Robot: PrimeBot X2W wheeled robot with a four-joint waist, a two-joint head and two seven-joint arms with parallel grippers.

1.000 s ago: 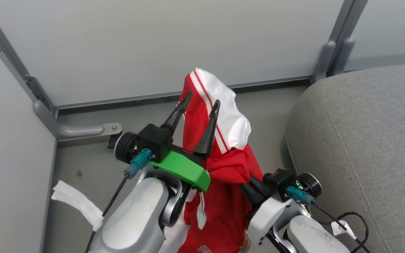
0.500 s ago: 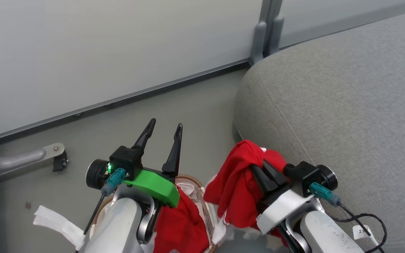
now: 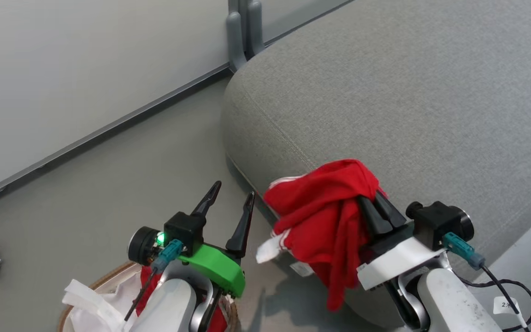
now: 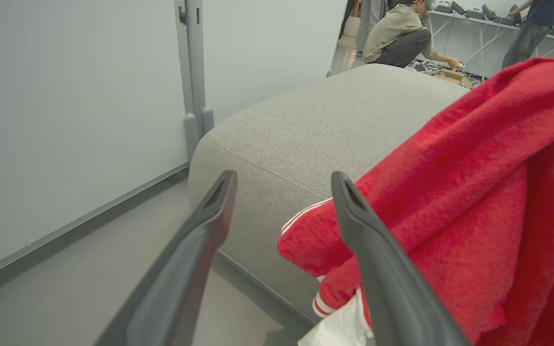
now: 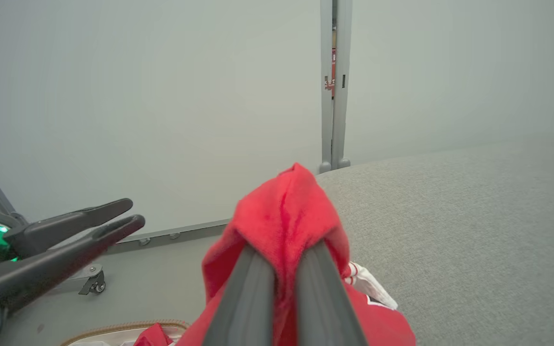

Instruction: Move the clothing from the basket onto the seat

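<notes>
We have turned to the seat (image 3: 385, 92): our right gripper (image 3: 371, 203), clamped on the red garment (image 3: 325, 207), now holds it over the edge, still carrying it further in; left gripper (image 3: 234, 190) open.

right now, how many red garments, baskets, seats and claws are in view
red garments: 2, held garment and basket garment
baskets: 1, basket
seats: 1, seat
claws: 2, left claw open, right claw shut on held garment
total: 6
</notes>
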